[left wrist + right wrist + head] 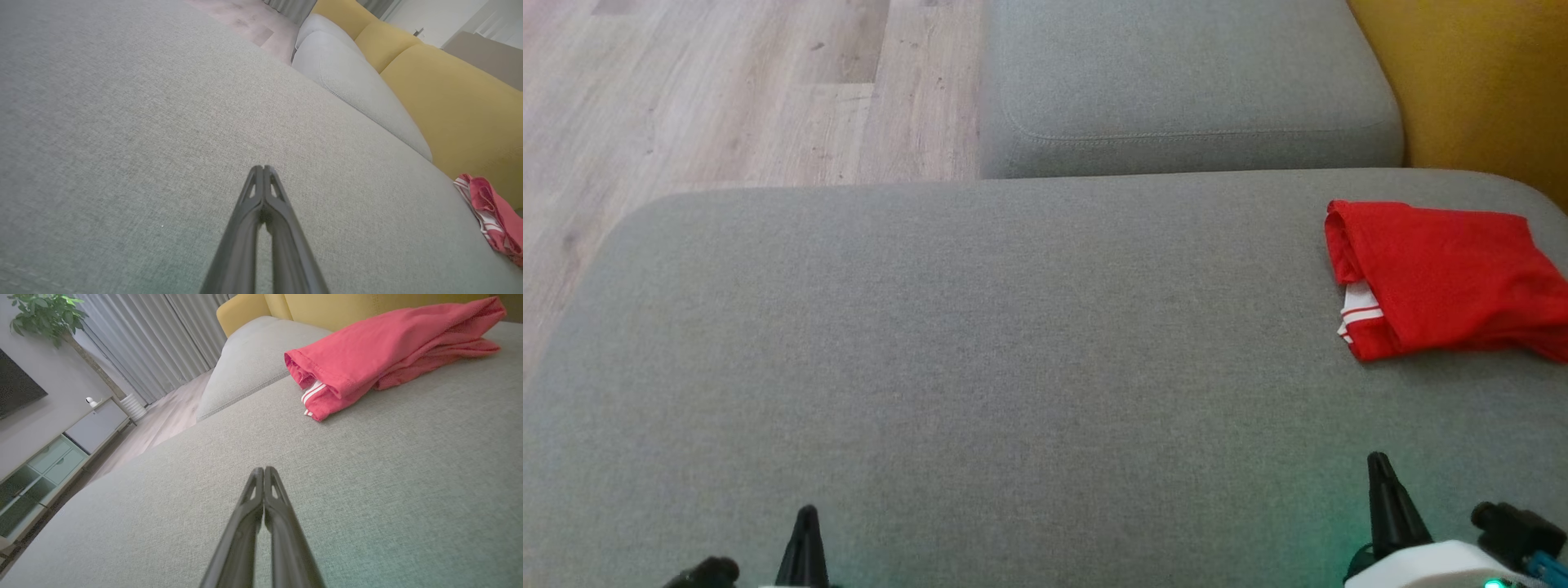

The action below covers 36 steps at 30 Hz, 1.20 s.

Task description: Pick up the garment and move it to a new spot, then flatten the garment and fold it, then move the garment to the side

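The red garment (1445, 282) lies in a loose folded bundle near the far right corner of the big grey cushion (980, 351). A white-striped hem pokes out on the side facing the cushion's middle. From that bundle a broad stretch of bare grey fabric runs across to the cushion's left edge, which rounds off above the wooden floor (727, 82). Along the far edge a smaller grey cushion (1176, 82) butts up against it. A yellow backrest (1478, 73) rises along the right edge, just beside the garment, closing that side in. The left gripper (806, 513) and right gripper (1378, 459) both sit over the cushion's near edge, well apart from the garment, each with its two fingers pressed together tip to tip.
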Tool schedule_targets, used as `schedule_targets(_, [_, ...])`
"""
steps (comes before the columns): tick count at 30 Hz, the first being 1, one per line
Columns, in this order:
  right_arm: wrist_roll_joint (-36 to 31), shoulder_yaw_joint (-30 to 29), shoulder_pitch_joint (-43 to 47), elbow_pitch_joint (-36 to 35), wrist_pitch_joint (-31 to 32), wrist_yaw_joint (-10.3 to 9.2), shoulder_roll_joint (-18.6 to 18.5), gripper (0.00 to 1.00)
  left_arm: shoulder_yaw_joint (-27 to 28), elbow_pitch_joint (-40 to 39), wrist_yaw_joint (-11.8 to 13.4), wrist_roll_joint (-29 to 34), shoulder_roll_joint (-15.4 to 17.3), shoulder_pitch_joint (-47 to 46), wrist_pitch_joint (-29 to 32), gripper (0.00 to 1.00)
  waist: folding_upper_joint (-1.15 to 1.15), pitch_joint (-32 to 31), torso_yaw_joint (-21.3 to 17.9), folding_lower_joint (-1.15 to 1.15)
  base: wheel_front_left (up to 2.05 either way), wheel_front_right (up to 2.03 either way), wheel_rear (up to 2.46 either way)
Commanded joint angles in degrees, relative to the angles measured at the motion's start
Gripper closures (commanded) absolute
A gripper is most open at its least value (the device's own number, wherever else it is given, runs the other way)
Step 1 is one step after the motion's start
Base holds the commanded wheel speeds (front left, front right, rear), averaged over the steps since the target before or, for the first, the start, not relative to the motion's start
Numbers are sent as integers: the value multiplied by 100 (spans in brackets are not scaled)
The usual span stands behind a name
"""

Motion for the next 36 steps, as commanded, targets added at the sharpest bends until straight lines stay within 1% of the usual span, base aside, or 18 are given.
schedule_targets(1, [225, -26, -355, -213, 41, -1, -11, 100, 211, -187, -62, -151, -7, -349, 32, 100, 0, 12, -6, 0, 0, 0, 0])
schedule_targets(4, [362, -38, -379, -218, 69, -1, -12, 100, 260, -193, -88, -245, -23, -369, 63, 100, 0, 23, -12, 0, 0, 0, 0])
schedule_targets(36, [2616, -235, -772, -293, 523, -2, -21, 100, 1071, -280, -524, -1799, -291, -705, 580, 100, 0, 209, -108, 0, 0, 0, 0])
